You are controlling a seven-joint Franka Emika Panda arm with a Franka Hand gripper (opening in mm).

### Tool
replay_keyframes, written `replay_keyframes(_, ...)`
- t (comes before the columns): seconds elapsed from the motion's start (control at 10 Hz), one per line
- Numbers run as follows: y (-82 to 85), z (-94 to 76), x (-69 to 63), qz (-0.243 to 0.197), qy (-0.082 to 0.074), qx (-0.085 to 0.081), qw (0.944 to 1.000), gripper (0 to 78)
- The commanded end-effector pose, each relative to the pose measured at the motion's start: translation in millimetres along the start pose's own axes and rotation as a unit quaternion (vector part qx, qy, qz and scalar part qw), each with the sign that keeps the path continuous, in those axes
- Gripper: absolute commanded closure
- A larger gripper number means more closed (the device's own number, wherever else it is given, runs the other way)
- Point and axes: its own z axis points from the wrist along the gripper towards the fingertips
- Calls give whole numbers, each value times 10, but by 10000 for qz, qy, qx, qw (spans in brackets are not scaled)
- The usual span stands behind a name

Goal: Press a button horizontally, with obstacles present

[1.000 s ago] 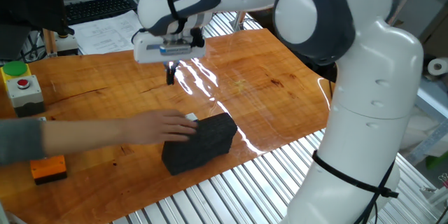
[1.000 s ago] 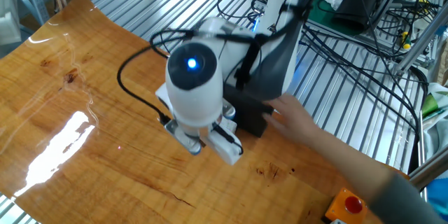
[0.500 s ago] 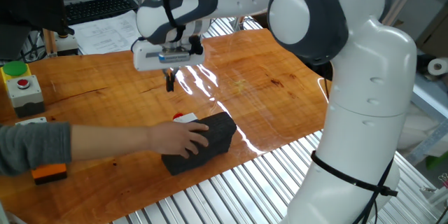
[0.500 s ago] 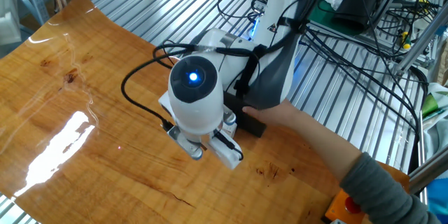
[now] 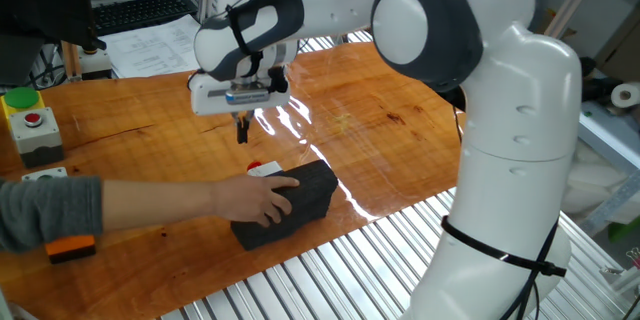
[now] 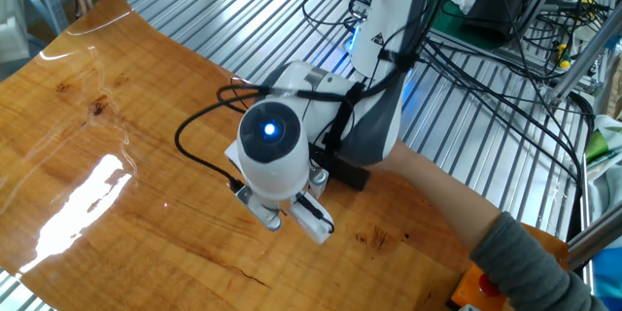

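The button, a small red cap on a white housing, sits on the wooden table just behind the dark block. The obstacle, a dark grey block, lies near the table's front edge; a person's hand rests on its left end. My gripper hangs above the table, behind the button and apart from it. Its dark fingertips show as one narrow tip with no gap, holding nothing. In the other fixed view the arm's head hides the fingers and the button, and only a corner of the block shows.
A person's sleeved arm reaches in from the left along the front edge. A grey box with a red button stands at the far left. An orange box lies at the front left. Slatted metal rails border the table.
The person's hand has moved off the button onto the block's left end, uncovering the red cap. My gripper has dropped a little lower and nearer to the button.
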Motion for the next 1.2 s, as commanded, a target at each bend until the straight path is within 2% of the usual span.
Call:
replay_keyframes(0.1,1,46,-21,18,14,17,10000,776)
replay_keyframes(0.8,-25,145,0,150,192,97,9997,776)
replay_keyframes(1.2,-55,172,47,146,189,99,9997,776)
